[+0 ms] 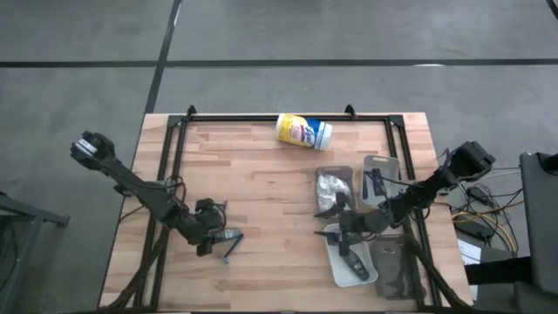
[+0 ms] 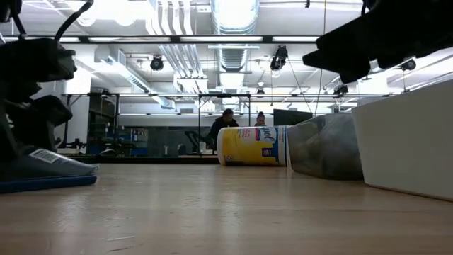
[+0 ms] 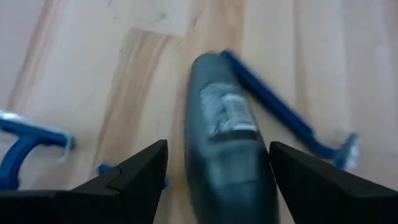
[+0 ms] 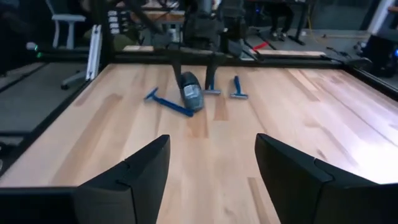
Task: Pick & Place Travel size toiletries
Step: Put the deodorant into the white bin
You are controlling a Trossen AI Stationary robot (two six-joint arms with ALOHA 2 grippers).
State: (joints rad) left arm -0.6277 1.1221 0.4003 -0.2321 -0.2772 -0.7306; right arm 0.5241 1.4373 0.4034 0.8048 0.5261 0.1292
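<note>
Dark fingers [image 3: 134, 177] of my left claw [image 3: 217, 149] fill the bottom of the left wrist frame. They stand wide apart on either side of a dark grey tube [image 3: 227, 143] with a pale barcode label. Bare wood shows on both sides of the tube, so I am not gripping it. A blue razor [image 3: 286, 124] lies slantwise just beside the tube at centre right, and a second razor [image 3: 25, 143] sits at the left edge.

From overhead, this claw is low at the lower left of the wooden table [image 1: 261, 192], with the tube at its tip.

My right claw [image 4: 212, 140] is open too, with nothing between its fingers. Overhead it is at lower right, over a cluster of grey and white trays [image 1: 381, 166]. The upper-left tray holds white crinkly packets [image 1: 331, 185], the upper-right one slim black sticks [image 1: 375, 181], and the lower-left one more dark tubes [image 1: 351, 262]. I cannot tell what fills the lower-right tray.

A yellow-and-white canister [image 1: 303, 131] lies on its side at top centre of the table, well apart from both claws. At table level, it is in mid-frame, and people [image 2: 226, 122] show in the room behind.
</note>
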